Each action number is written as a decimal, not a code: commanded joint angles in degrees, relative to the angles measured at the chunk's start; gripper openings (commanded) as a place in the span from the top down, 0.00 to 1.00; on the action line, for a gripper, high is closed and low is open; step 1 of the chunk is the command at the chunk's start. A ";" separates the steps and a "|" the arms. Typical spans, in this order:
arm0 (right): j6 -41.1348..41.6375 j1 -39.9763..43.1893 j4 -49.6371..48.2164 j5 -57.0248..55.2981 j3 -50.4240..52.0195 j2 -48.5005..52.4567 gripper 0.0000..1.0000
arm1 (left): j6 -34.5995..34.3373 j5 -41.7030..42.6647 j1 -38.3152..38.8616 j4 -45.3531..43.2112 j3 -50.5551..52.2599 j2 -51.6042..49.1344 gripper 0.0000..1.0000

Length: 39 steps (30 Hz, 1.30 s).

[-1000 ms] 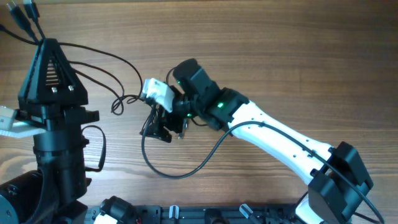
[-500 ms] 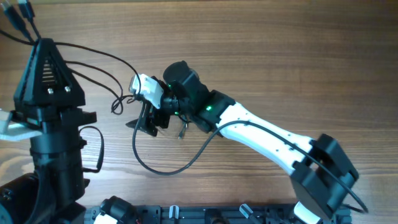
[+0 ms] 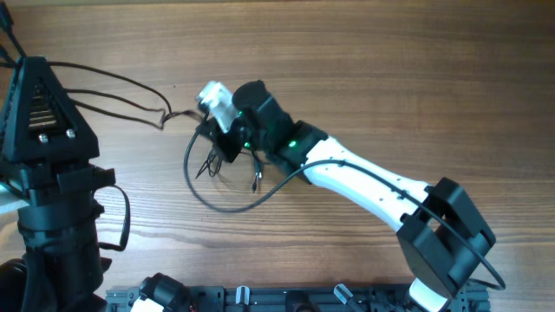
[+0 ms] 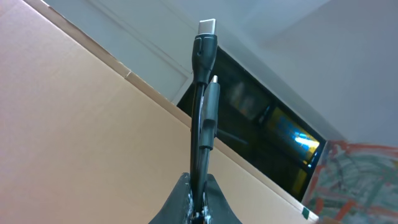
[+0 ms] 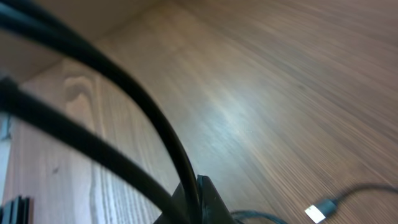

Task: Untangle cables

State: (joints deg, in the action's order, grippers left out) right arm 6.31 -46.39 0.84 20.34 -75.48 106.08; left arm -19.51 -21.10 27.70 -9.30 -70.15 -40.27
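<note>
The cables [image 3: 163, 115] were stretched across the table [image 3: 390, 69], clamped at their plug ends by the left gripper [image 4: 198, 193] and pinched in the right gripper [image 5: 189, 199]. The right wrist view was crossed by blurred cords, and the arm's thick cable [image 3: 221, 208] was looped just beside.

The brown wooden table [image 3: 390, 69] shows fine grain under a soft satin sheen, the thin black cords [image 4: 198, 149] look smooth, matt and rubbery, one silver plug tip [image 4: 207, 27] is bright metal, and the white arm shell [image 3: 364, 178] is glossy plastic.
</note>
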 commanded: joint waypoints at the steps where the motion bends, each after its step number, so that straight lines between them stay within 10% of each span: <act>1: 7.28 4.85 2.84 -4.04 -0.79 0.72 0.96 | 2.82 -0.68 0.15 0.31 -1.22 0.26 0.96; 13: 5.42 33.81 25.46 -3.61 -0.79 -13.35 0.96 | 5.44 -11.58 0.15 12.24 -1.22 -0.46 0.96; 26: 2.86 40.81 27.08 -8.24 -1.46 -25.70 0.96 | 5.86 -11.56 0.15 33.48 -1.22 -11.61 0.94; 28: 2.95 40.79 26.91 -5.25 -1.46 -27.69 0.96 | 5.86 -11.56 0.15 35.01 -1.22 -14.67 0.80; 32: 10.62 40.41 27.21 6.47 -1.44 -29.16 0.96 | 5.84 -11.56 0.15 34.40 -1.22 -21.09 0.00; 39: 11.72 29.00 23.96 11.26 -1.44 -25.90 0.96 | 5.81 -8.79 0.15 32.44 -1.22 -27.74 0.00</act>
State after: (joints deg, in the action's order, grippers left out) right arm 16.69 -12.16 27.27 28.36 -76.36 78.17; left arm -14.02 -31.66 28.12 22.79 -70.41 -67.11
